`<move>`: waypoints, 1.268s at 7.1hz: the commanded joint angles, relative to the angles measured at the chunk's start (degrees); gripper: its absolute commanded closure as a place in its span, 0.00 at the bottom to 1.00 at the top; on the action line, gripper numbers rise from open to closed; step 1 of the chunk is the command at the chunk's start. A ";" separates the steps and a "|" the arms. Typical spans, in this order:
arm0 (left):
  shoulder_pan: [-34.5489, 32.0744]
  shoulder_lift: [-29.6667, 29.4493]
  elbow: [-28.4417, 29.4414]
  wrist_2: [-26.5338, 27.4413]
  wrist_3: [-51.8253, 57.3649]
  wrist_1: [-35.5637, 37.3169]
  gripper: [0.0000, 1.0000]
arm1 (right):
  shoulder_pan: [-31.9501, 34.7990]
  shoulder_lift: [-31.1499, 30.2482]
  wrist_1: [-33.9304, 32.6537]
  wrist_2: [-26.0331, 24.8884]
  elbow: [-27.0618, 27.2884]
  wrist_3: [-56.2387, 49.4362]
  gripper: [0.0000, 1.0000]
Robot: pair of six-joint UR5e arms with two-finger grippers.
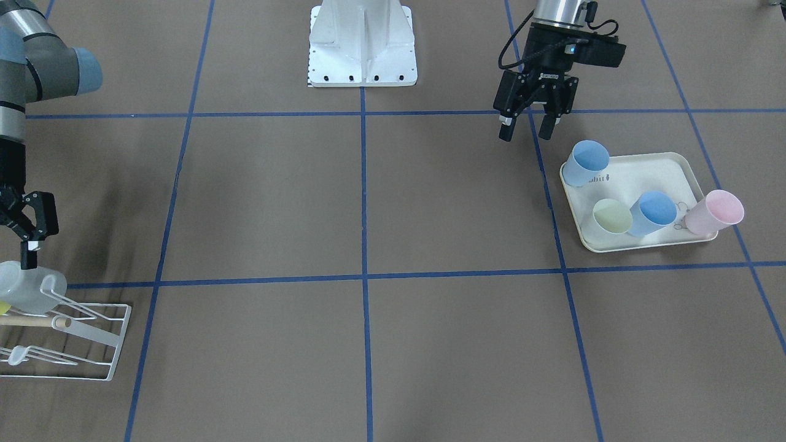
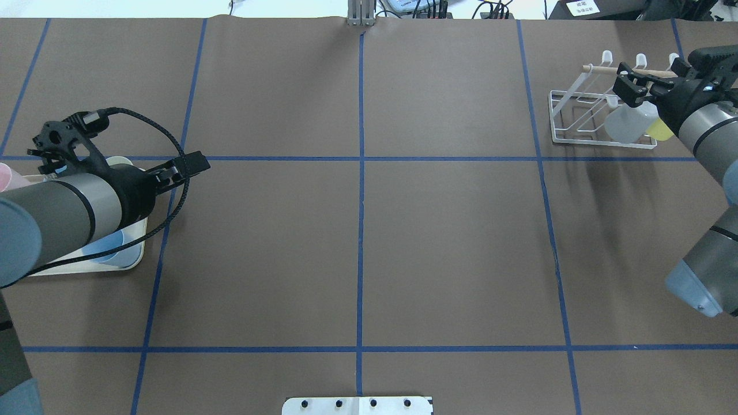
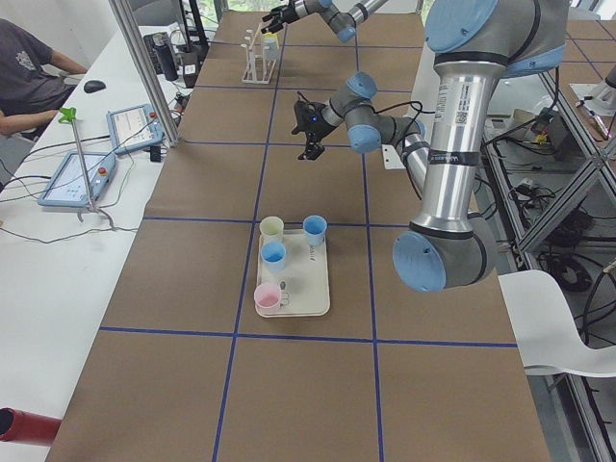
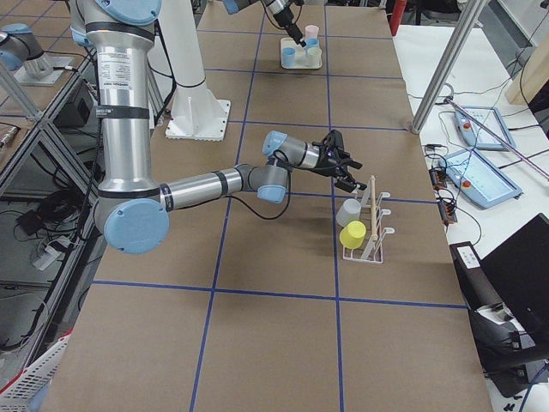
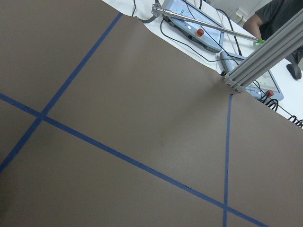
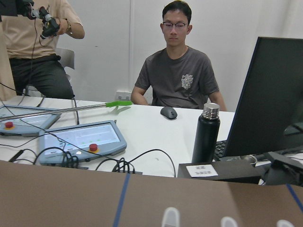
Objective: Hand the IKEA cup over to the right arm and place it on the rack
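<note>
Several IKEA cups stand on a cream tray (image 1: 675,161): light blue (image 1: 586,162), yellow-green (image 1: 612,216), blue (image 1: 656,212) and pink (image 1: 715,212). My left gripper (image 1: 527,127) hangs open and empty just beside the tray's robot-side corner. A translucent white cup (image 2: 622,124) and a yellow cup (image 2: 661,131) sit on the white wire rack (image 2: 576,124) with its wooden rod (image 2: 599,68). Just above the white cup (image 1: 24,294), my right gripper (image 2: 654,80) is open and holds nothing.
The robot's white base plate (image 1: 362,61) stands at the table's middle edge. Blue tape lines cross the brown table cover. Two people, a black bottle (image 6: 206,135) and control panels are beyond the far edge, behind the rack.
</note>
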 commanded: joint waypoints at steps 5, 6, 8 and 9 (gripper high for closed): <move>-12.98 15.26 6.79 -31.49 16.71 1.66 0.00 | -4.43 8.70 -0.02 23.43 7.41 39.73 0.00; -12.71 13.85 9.60 -31.58 13.79 -2.36 0.00 | -6.37 9.95 0.50 23.43 7.49 43.54 0.00; -11.05 13.75 10.33 -32.11 12.53 -4.42 0.00 | -7.27 10.93 0.59 23.43 7.49 44.98 0.00; -10.17 13.75 11.20 -32.11 12.79 -4.51 0.00 | -7.62 11.02 0.59 23.43 7.41 45.07 0.00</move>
